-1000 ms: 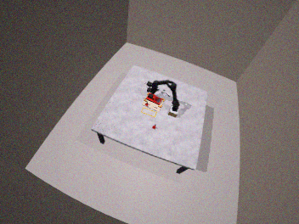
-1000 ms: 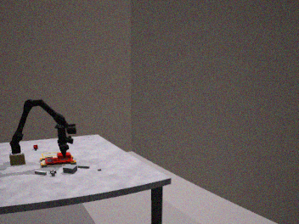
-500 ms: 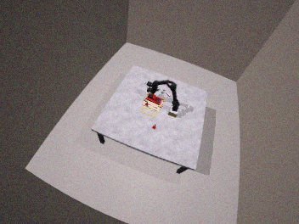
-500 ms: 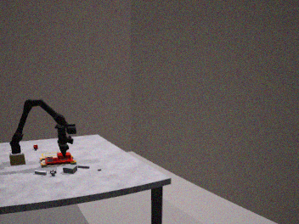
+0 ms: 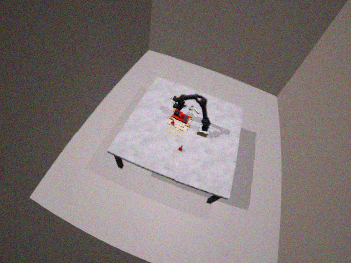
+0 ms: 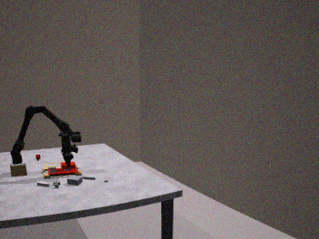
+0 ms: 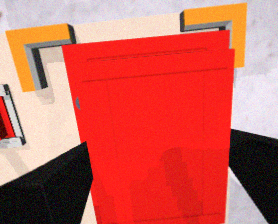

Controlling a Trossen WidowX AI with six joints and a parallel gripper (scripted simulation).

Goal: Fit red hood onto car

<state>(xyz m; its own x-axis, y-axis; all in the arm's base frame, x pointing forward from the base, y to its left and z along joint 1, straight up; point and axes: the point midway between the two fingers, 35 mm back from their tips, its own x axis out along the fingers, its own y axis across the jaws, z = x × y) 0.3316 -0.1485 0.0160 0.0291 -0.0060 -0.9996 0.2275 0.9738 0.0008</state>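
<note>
The red hood (image 7: pixel 155 115) (image 6: pixel 71 165) is between the fingers of my gripper (image 7: pixel 156 141) (image 6: pixel 68 160), which is shut on it. In the wrist view its flat roof fills the middle and one finger stands at each side. It is over the red chassis (image 6: pixel 56 170) (image 5: pixel 186 118) in the jig. A second red edge shows just beyond the hood's far edge. The jig has a cream base (image 7: pixel 125 31) and orange corner brackets (image 7: pixel 45 34). The pegs and corner holes are hidden or too small to tell, so I cannot tell whether the hood sits flat.
A small red piece (image 5: pixel 180 148) (image 6: pixel 38 157) stands apart on the table (image 5: pixel 150 146). A yellow outline (image 5: pixel 168 131) lies beside the jig. A grey block (image 6: pixel 74 181), a flat grey bar (image 6: pixel 43 185) and a small dark part (image 6: pixel 56 184) lie on the jig's other side.
</note>
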